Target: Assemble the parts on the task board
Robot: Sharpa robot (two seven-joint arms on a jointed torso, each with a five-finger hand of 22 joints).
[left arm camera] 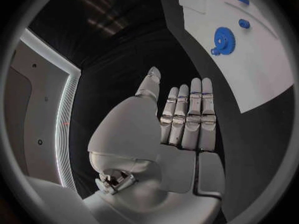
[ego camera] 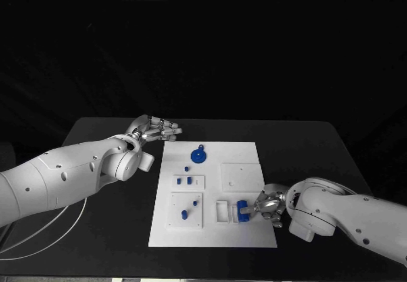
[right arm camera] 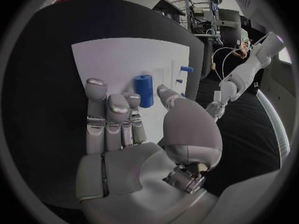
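The white task board [ego camera: 246, 235] lies in the middle of the black table. On its far part lies a blue gear [ego camera: 197, 155], also seen in the left wrist view [left arm camera: 223, 37]. Small blue pegs [ego camera: 185, 180] stand in a square plate, and two more blue pieces [ego camera: 190, 209] sit farther from me. My right hand [ego camera: 270, 203] is at the board's near right edge and reaches for a blue cylinder [ego camera: 243, 211] beside a white holder [ego camera: 223, 211]; the right wrist view shows that cylinder [right arm camera: 144, 90] upright at the fingertips. My left hand [ego camera: 155, 129] hovers flat and holds nothing off the board's far left corner.
A blank white square plate [ego camera: 241, 175] sits on the board's right half. Bare black table [ego camera: 119, 235] lies to the left of the board, and a white cable [ego camera: 51, 232] trails beneath my left arm.
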